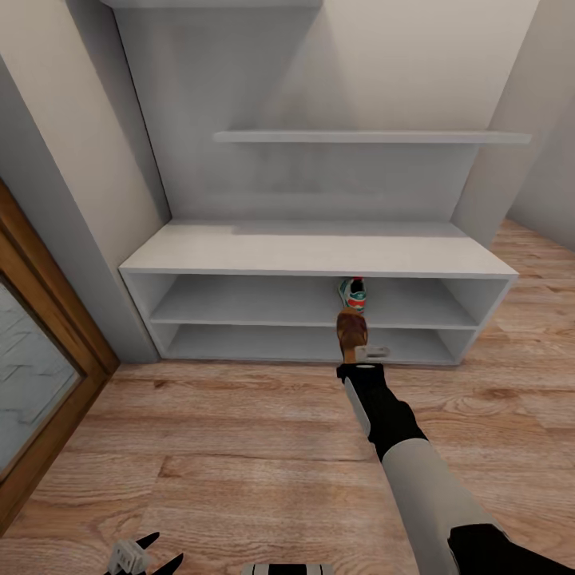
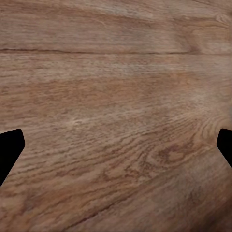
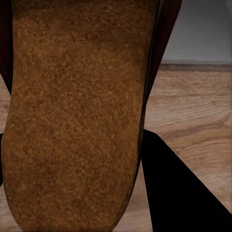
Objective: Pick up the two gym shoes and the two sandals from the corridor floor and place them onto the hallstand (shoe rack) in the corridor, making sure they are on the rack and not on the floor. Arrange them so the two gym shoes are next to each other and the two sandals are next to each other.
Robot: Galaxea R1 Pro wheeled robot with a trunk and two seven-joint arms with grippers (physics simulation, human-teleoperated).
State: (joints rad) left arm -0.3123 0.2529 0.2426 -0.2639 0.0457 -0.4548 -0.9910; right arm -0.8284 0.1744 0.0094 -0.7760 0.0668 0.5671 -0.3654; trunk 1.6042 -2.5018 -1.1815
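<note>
Sandal at the rack!
Our right gripper (image 1: pixel 357 351) clamps a sandal (image 1: pixel 351 334) by the rack's (image 1: pixel 319 249) front edge, a sneaker (image 1: pixel 354 293) shelved behind; left gripper (image 1: pixel 140 555) gapes.

We note the hallstand (image 1: pixel 319 249) top and left shelf bays bare, room to pass. One gym shoe (image 1: pixel 353 293) blocks the upper bay, centre-right of frame. Corridor floor (image 1: pixel 224 431) open at lower left.
</note>
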